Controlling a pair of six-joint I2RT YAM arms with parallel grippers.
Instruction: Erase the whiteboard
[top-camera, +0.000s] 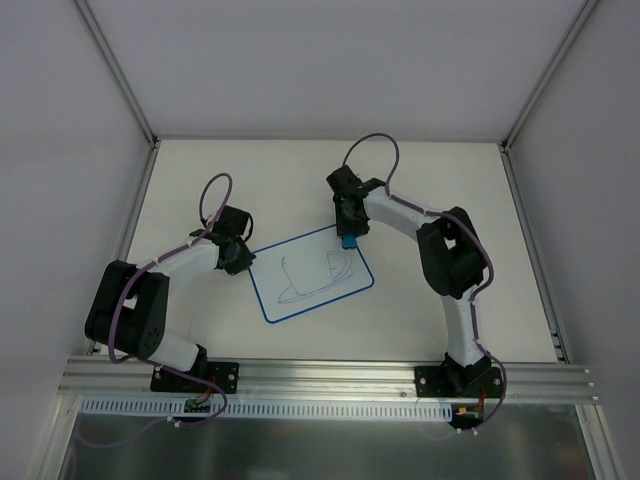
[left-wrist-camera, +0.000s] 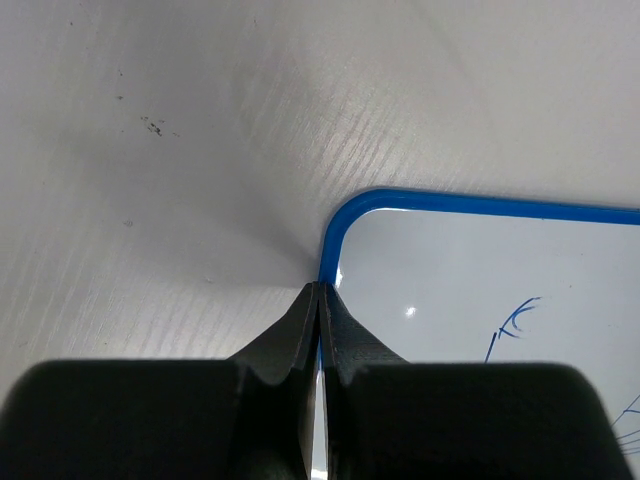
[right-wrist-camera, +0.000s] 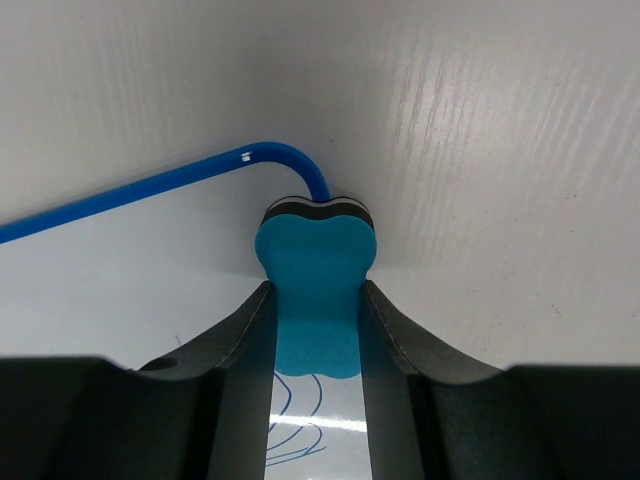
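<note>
The whiteboard (top-camera: 310, 290), white with a thin blue border, lies tilted on the table and bears a blue cup-and-saucer line drawing (top-camera: 315, 275). My left gripper (top-camera: 240, 262) is shut, its fingertips pressed down on the board's left blue edge (left-wrist-camera: 322, 268) near a corner. My right gripper (top-camera: 348, 236) is shut on a bright-blue eraser (right-wrist-camera: 315, 300) and holds it at the board's far corner (right-wrist-camera: 290, 155). Blue pen lines (right-wrist-camera: 300, 430) show below the eraser. Pen strokes (left-wrist-camera: 510, 325) also show in the left wrist view.
The white table (top-camera: 200, 170) is walled at the back and both sides by grey panels and metal posts (top-camera: 130, 90). An aluminium rail (top-camera: 330, 375) runs along the near edge, carrying both arm bases.
</note>
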